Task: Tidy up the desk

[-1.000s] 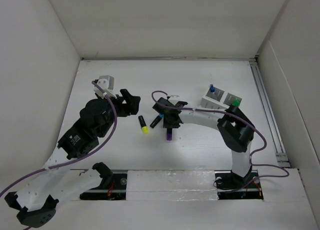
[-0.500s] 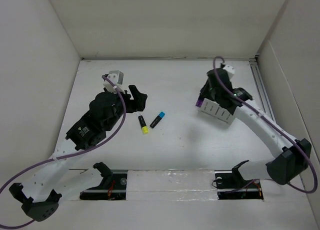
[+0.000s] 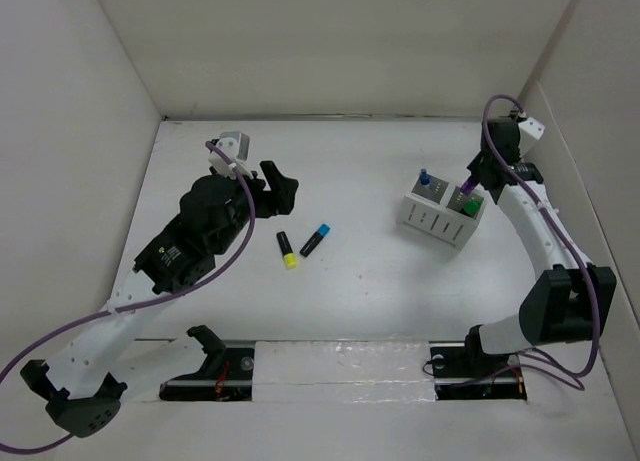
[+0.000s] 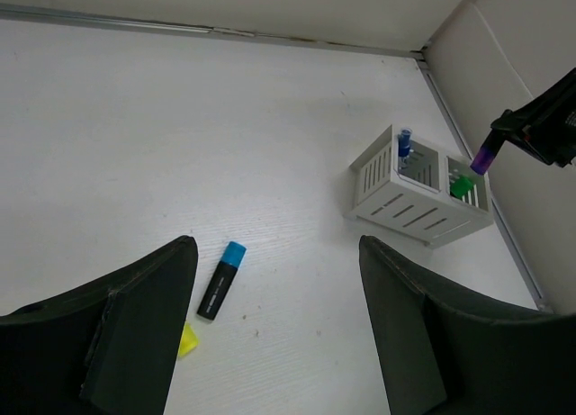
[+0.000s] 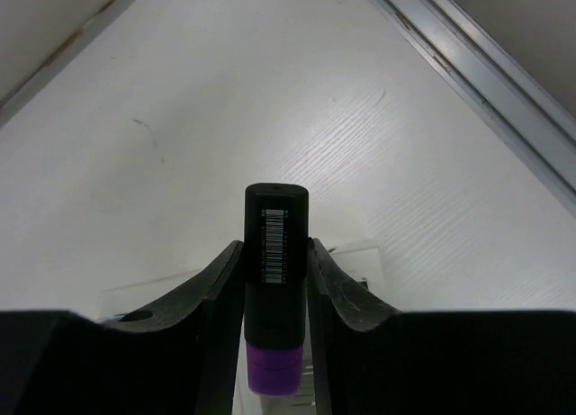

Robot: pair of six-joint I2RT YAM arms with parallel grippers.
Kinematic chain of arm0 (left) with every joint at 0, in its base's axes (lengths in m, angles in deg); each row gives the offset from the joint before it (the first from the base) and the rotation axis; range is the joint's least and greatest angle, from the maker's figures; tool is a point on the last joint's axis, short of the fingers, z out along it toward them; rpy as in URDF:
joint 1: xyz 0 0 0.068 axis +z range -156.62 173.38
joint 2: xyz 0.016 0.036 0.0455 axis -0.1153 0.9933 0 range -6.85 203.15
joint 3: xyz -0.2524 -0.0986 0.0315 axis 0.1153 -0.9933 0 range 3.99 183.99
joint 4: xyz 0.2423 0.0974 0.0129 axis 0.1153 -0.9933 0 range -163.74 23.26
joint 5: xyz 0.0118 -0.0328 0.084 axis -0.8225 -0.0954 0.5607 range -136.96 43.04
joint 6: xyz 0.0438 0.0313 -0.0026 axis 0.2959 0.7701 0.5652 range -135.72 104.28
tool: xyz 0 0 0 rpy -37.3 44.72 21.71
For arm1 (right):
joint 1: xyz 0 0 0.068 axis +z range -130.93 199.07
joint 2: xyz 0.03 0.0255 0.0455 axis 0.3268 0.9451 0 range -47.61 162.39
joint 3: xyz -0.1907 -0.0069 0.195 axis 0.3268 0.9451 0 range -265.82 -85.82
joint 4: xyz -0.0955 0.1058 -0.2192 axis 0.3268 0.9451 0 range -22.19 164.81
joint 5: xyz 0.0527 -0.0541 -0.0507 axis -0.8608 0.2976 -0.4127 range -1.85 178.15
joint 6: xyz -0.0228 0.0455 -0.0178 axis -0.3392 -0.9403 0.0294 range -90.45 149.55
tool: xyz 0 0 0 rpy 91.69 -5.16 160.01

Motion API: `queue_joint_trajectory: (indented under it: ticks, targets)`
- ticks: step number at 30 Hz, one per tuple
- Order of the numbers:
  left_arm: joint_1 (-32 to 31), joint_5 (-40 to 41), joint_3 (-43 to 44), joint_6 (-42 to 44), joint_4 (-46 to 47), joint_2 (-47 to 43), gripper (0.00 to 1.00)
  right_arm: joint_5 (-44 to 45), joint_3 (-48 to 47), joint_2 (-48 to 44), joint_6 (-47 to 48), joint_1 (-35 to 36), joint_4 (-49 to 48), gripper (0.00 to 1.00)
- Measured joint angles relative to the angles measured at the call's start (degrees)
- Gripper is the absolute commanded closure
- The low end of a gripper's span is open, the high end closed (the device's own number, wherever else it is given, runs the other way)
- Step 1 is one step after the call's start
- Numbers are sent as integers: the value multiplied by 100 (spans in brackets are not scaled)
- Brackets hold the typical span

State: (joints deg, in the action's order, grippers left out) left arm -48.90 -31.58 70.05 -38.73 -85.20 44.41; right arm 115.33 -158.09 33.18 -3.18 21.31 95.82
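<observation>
Highlighters lie loose mid-worktop (image 3: 380, 301): a yellow highlighter (image 3: 288, 251) and a blue-capped highlighter (image 3: 315, 239), long axes slanting toward the upper left and upper right respectively. They sit just below the left fingers (image 3: 276, 199), which hover spread and empty. Farther back, at frame right, the right fingers (image 3: 486, 166) pinch a purple highlighter (image 3: 461, 194). It hangs cap-down, tilted, over the white slotted holder (image 3: 437, 221), beside its green marker (image 3: 466, 208). Lowering it in looks next.

Overhead view of the desk (image 3: 370, 291); left wrist view wide, right close; white holder (image 3: 440, 221) in overhead and left-wrist.
</observation>
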Motion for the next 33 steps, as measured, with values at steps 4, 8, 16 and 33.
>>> queue_joint_trajectory:
  ticks: [4,8,16,33]
  targets:
    - [0,85,0,9,9,39,31,258,2,227,142,50,-20,98]
    - [2,151,48,50,26,127,31,614,125,238,168,247,-138,97]
    - [0,168,160,179,85,389,31,1115,444,282,166,509,-249,96]
    - [0,269,146,35,-52,210,31,1436,649,179,98,911,-122,51]
